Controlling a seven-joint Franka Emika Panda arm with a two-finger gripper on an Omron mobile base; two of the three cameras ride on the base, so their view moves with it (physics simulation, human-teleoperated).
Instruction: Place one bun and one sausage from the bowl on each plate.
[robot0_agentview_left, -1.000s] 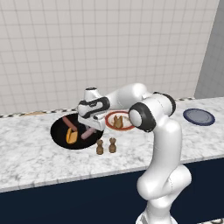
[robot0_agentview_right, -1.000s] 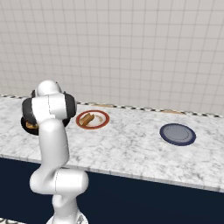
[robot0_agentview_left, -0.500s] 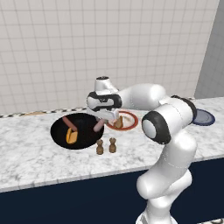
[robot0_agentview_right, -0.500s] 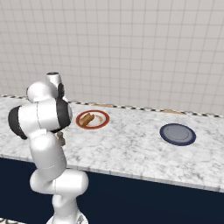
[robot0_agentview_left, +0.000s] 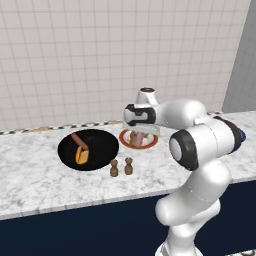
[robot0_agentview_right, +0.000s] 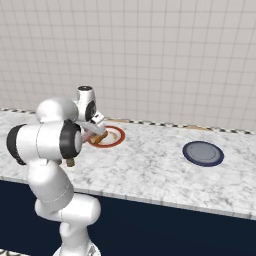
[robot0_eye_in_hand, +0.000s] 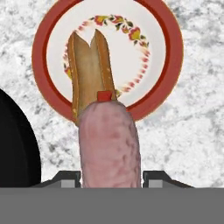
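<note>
Your marble counter carries everything. Black bowl sits left, one bun and one sausage inside. White red-rimmed plate just right of bowl, split bun lying on it. Dark blue plate well apart to right. Your tool hangs over red-rimmed plate, fingers clamped on pink sausage. Two small brown shakers stand just in front of bowl.

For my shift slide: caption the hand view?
Gripper holds a sausage above the red-rimmed plate bearing a bun.
</note>
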